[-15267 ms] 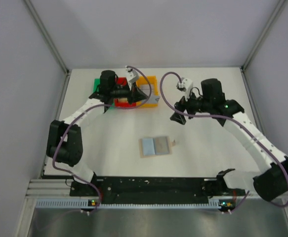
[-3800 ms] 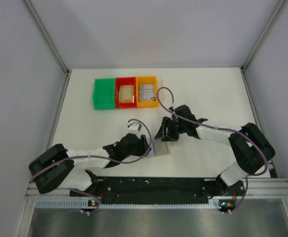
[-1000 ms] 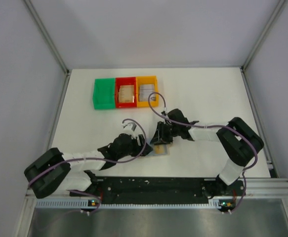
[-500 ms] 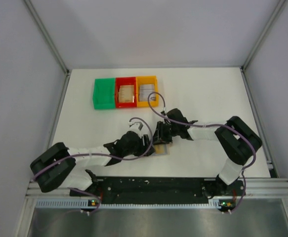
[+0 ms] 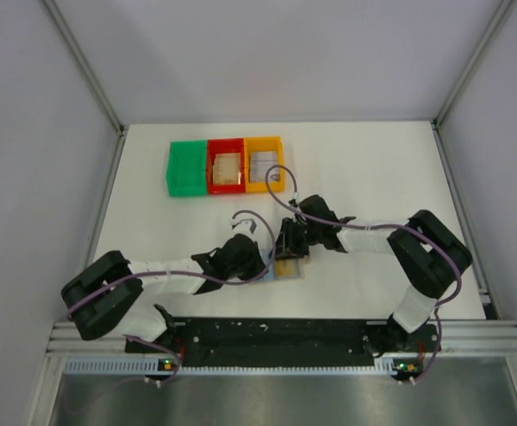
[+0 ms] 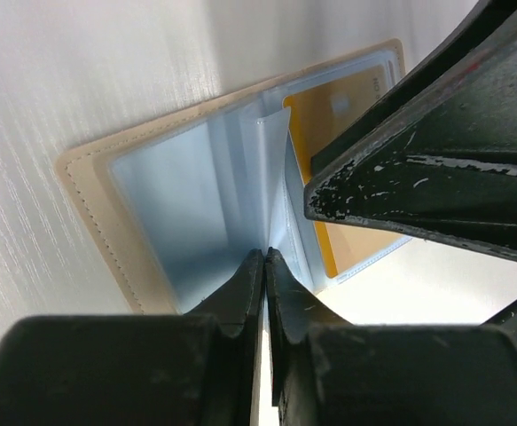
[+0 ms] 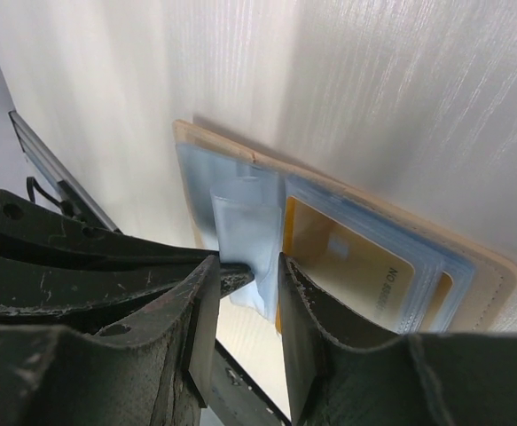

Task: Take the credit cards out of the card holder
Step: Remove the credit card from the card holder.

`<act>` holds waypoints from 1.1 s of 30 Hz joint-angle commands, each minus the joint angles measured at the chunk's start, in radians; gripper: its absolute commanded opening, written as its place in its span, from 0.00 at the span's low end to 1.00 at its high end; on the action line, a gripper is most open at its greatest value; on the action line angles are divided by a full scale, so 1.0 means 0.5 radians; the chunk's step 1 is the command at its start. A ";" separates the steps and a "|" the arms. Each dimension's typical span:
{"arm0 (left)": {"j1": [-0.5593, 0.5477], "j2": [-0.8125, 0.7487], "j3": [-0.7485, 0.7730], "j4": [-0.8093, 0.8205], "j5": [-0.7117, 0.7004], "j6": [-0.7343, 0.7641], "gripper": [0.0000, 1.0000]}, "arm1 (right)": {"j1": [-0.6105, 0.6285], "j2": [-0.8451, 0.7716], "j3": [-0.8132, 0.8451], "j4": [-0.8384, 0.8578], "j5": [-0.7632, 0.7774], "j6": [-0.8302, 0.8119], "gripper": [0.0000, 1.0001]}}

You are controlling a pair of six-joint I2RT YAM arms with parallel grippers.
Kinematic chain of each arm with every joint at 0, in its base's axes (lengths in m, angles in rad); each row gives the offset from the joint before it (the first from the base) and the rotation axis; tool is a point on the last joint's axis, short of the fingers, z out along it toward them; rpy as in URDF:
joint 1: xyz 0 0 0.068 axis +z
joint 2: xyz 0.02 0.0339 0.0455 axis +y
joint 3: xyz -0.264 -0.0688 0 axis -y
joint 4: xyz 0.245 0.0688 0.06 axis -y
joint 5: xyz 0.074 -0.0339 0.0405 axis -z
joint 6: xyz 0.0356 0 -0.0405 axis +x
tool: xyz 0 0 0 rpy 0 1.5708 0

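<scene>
The card holder [image 5: 286, 267] lies open on the desk [image 5: 373, 169], near the arm bases and between both arms. We see the left end effector [image 6: 265, 257] clenched on a clear sleeve [image 6: 271, 169] standing upright at its middle. The right end effector [image 7: 247, 266] sits released, jaws apart astride that sleeve, beside a pocketed tan-yellow card [image 7: 347, 266].

A robot lab cell: white table [image 5: 373, 160] walled by plain grey panels [image 5: 276, 53].
</scene>
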 commanded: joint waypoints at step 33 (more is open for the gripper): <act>0.167 -0.683 -0.129 0.218 0.423 -0.084 0.61 | 0.015 0.090 0.038 0.004 0.090 -0.126 0.13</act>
